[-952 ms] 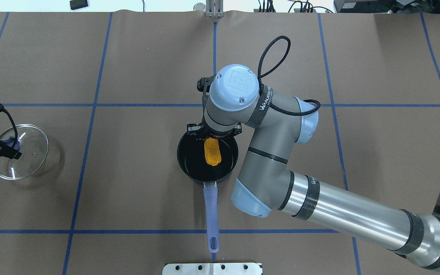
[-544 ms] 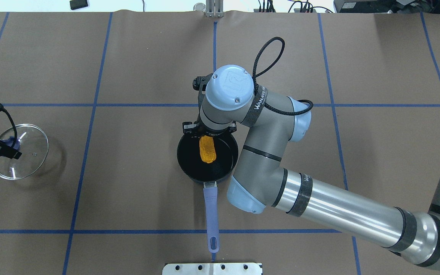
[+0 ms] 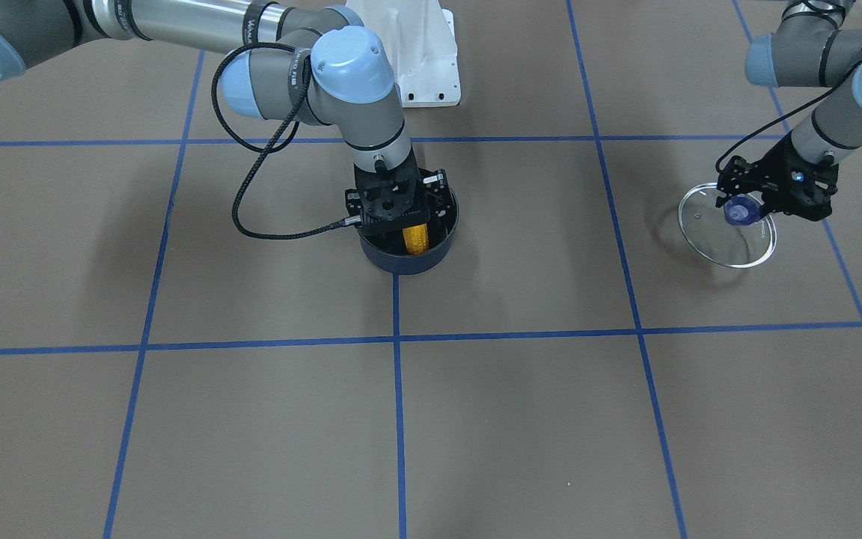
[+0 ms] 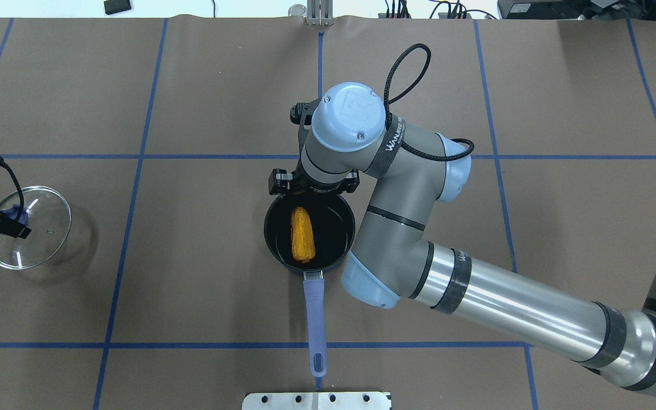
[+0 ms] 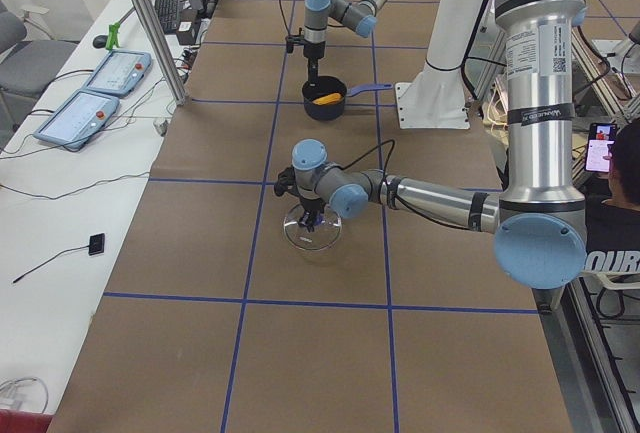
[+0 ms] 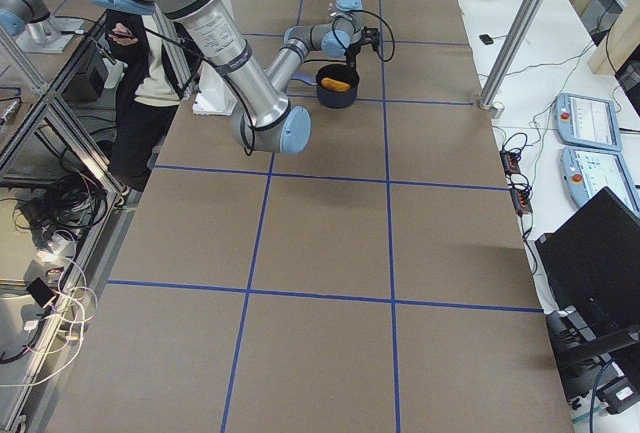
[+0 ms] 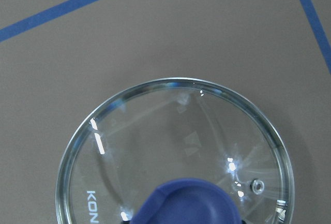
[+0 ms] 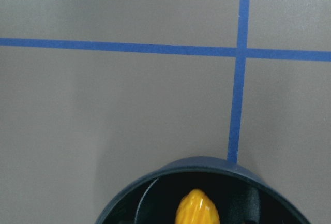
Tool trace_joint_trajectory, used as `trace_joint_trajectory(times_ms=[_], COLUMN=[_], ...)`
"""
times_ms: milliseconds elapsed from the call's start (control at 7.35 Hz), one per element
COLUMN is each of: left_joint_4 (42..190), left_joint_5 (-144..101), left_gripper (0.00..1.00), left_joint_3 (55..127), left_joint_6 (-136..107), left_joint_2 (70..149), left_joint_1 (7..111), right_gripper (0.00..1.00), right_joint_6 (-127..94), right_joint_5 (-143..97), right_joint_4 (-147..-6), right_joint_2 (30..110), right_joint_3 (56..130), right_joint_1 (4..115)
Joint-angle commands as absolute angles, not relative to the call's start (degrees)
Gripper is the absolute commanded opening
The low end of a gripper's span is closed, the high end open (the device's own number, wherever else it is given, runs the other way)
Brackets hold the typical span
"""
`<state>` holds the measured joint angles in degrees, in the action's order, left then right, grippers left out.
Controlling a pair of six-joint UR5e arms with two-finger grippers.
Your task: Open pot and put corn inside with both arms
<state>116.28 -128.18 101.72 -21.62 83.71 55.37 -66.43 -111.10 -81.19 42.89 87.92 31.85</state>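
Observation:
The corn (image 4: 302, 233) lies flat inside the open dark-blue pot (image 4: 268, 230), free of any gripper; it also shows in the front view (image 3: 416, 238) and the right wrist view (image 8: 196, 209). My right gripper (image 4: 312, 191) hovers over the pot's far rim, open and empty. The pot's purple handle (image 4: 315, 319) points toward the robot. My left gripper (image 4: 15, 219) is shut on the blue knob (image 3: 738, 211) of the glass lid (image 4: 43, 239). It holds the lid tilted, low over the table at the far left. The lid fills the left wrist view (image 7: 170, 146).
The white base plate (image 4: 316, 400) sits just behind the handle's end. Blue tape lines (image 4: 220, 345) grid the brown table. A person (image 6: 150, 63) stands beside the table. Teach pendants (image 5: 95, 78) lie on a side bench.
The corn left my right gripper and dropped flat into the pot. The right gripper opened and drew back toward the far rim. The left gripper and lid barely moved.

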Motion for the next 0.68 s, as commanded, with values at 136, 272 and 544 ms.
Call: trace_joint_trajectory(times_ms=[136, 272, 544], left_joint_4=[116.3, 116.3, 116.2], left_joint_5=[-128.0, -127.9, -127.6], left_gripper=[0.56, 0.56, 0.56], left_joint_3=[101.3, 101.1, 100.6], left_joint_6=[-21.7, -22.0, -22.4], left_joint_2=[83.6, 83.7, 84.3], left_joint_1=[55.3, 55.2, 54.9], right_gripper=[1.0, 1.0, 1.0], right_joint_6=[-60.3, -58.7, -57.1], right_joint_5=[-122.3, -125.5, -127.7], right_joint_4=[-81.4, -81.4, -81.3], right_joint_2=[50.9, 53.2, 55.2], right_joint_3=[96.4, 97.8, 98.5], right_joint_1=[42.1, 45.3, 48.8])
